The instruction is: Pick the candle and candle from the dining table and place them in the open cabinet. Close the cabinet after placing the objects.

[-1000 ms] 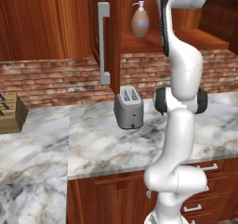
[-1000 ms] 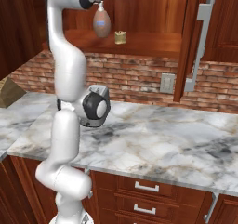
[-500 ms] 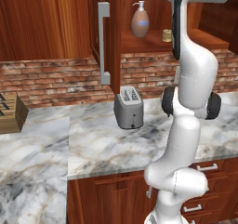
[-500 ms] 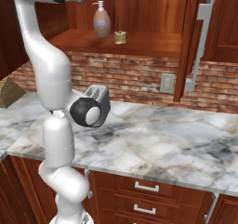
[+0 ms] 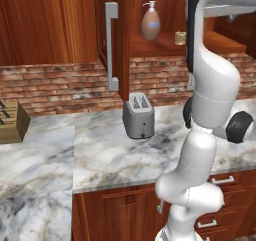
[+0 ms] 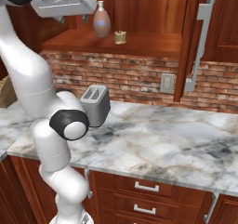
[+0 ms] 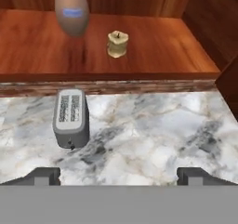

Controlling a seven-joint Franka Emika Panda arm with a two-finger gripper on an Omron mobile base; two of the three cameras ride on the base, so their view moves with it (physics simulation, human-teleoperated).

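A kitchen — marble counter [image 5: 100, 155], toaster [image 5: 138, 116], brick backsplash [image 5: 55, 85], wooden cabinet [image 6: 186, 42].

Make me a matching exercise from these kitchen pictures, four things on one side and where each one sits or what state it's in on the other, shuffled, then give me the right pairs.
Things:
1. tan candle
2. toaster
3. soap bottle
4. gripper

Places or states:
A. on the marble counter, below the shelf
B. open, holding nothing
C. on the cabinet shelf, small, beside the taller item
D. on the cabinet shelf, tall, with a pump top

Pairs: 1-C, 2-A, 3-D, 4-B
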